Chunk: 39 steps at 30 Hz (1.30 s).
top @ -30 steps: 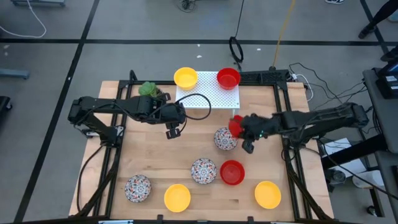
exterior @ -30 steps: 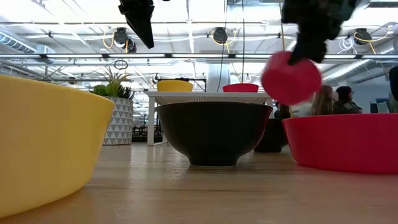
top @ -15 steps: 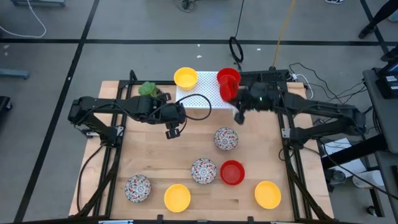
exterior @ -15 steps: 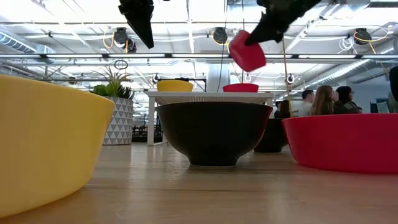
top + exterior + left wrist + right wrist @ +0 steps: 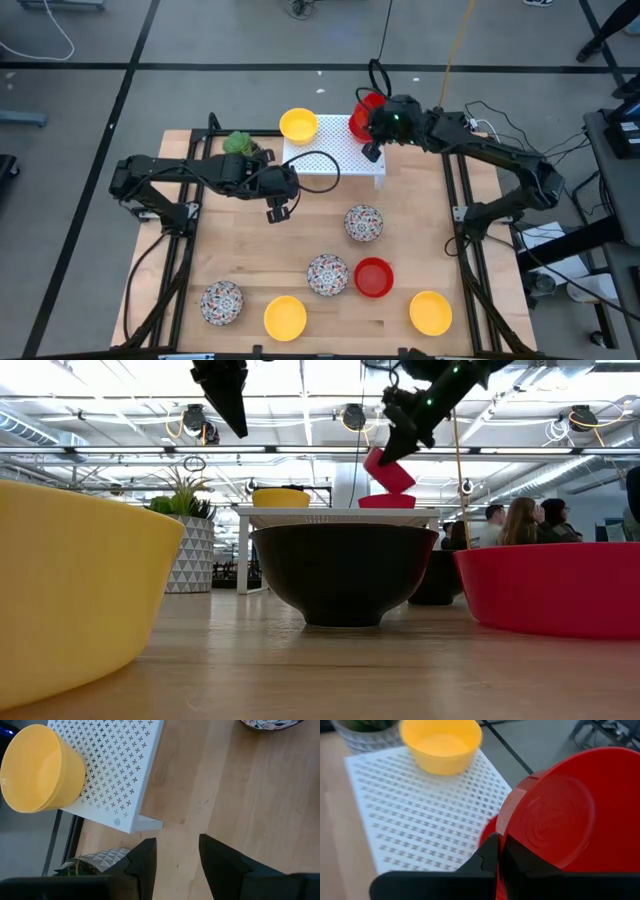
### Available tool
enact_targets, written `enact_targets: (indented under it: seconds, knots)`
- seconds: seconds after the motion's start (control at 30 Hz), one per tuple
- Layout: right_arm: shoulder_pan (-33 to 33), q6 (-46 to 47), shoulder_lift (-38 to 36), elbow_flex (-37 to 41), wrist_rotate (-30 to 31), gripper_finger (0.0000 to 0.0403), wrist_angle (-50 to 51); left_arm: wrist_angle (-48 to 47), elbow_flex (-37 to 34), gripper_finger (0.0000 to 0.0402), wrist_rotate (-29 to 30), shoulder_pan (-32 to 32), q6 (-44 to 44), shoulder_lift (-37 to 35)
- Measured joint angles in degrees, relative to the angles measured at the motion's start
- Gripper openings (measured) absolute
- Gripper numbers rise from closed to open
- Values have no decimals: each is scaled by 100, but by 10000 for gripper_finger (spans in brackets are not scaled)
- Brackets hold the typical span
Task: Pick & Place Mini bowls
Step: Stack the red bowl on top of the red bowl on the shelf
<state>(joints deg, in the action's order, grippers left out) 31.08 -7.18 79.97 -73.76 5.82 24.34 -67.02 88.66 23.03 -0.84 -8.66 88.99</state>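
My right gripper (image 5: 378, 122) is over the far right corner of the white perforated rack (image 5: 330, 155), shut on a red mini bowl (image 5: 388, 470). That bowl hangs just above a second red bowl (image 5: 387, 501), which stands on the rack. A yellow bowl (image 5: 298, 124) stands on the rack's far left corner. My left gripper (image 5: 278, 210) hovers open above the table off the rack's near left side. On the table stand three mosaic bowls (image 5: 363, 222) (image 5: 327, 274) (image 5: 222, 302), a red bowl (image 5: 373, 277) and two yellow bowls (image 5: 285, 317) (image 5: 431, 312). My right gripper holds the red bowl by its rim (image 5: 506, 836), with the wall pinched between the two fingers. The bowl is lifted clear and tipped steeply on its side (image 5: 388, 470), hanging below the fingers above the rack's red bowl.
A green plant in a white patterned pot (image 5: 240, 145) stands at the rack's left end. A black cable (image 5: 318, 165) loops over the rack from my left arm. Bare wood lies between the rack and the nearest mosaic bowl. People sit in the room behind.
My right gripper has carried the red bowl from beside the far mosaic bowl up and toward the table's far edge, ending over the rack's far right corner. The bowl has stayed tipped and now hangs just above the rack's red bowl.
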Motion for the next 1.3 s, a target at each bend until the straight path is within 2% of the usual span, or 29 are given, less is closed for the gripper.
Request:
enact_targets:
  seconds: [0.27,0.97,1.3]
  knots:
    - [115,-113,263,0,-8,0,218,-24,0,152,0,0,-22,0]
    - [108,-144,271,8,-8,7,217,-44,0,152,0,0,-12,0]
    - [108,-146,269,370,-8,5,-16,-46,0,152,0,0,-12,0]
